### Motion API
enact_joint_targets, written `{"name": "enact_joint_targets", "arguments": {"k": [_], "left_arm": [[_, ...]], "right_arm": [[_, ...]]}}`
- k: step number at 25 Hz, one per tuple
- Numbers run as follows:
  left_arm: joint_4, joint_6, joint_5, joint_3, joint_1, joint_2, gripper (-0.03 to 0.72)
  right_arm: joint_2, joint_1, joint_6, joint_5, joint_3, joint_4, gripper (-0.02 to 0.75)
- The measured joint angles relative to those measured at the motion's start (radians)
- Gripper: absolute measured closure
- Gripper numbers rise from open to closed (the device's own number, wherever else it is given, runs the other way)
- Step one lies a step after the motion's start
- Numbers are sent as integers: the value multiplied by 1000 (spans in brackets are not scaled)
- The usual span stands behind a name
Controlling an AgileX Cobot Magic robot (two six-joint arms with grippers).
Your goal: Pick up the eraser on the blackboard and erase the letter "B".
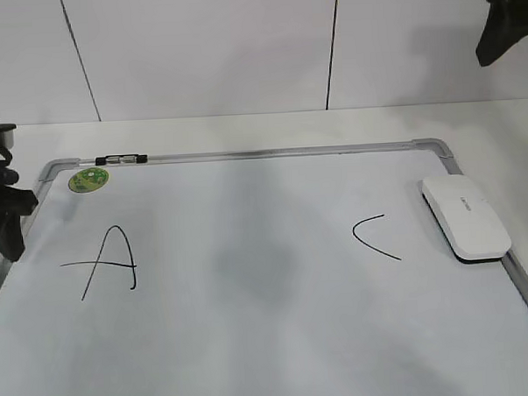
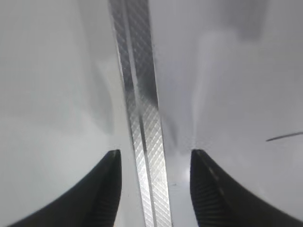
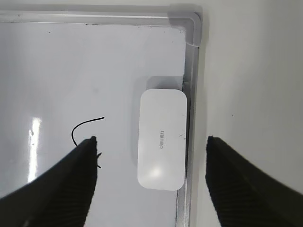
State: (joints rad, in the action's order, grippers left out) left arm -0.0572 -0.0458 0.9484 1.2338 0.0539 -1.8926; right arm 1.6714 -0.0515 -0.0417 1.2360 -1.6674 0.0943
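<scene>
The eraser [image 1: 466, 217], a white rounded block, lies flat on the blackboard [image 1: 270, 338] against its right frame. The board carries an "A" [image 1: 109, 262] at the left and a "C" [image 1: 373, 237] at the right; no letter "B" shows between them. My right gripper [image 1: 502, 30] hangs high above the board's far right corner. In the right wrist view it is open [image 3: 151, 138], with the eraser [image 3: 162, 139] far below between the fingers and the "C" [image 3: 85, 127] to the left. My left gripper [image 1: 2, 227] is open [image 2: 156, 152], straddling the board's left frame [image 2: 142, 118].
A round green sticker [image 1: 88, 179] sits in the board's far left corner. A small black-and-clear marker [image 1: 120, 159] lies on the far frame. White table surrounds the board, with a white wall behind. The board's right frame [image 3: 191, 94] runs right beside the eraser.
</scene>
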Motion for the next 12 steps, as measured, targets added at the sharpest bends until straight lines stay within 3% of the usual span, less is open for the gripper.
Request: {"name": "enact_joint_targets", "arguments": {"k": [7,12], "left_arm": [[21,0,169,159,0,0,296],[50,2,251,185,0,0,295]], "right_arm": [[-108,0,0,6,55,0,186],[-213,0,0,10,131,-6,187]]}}
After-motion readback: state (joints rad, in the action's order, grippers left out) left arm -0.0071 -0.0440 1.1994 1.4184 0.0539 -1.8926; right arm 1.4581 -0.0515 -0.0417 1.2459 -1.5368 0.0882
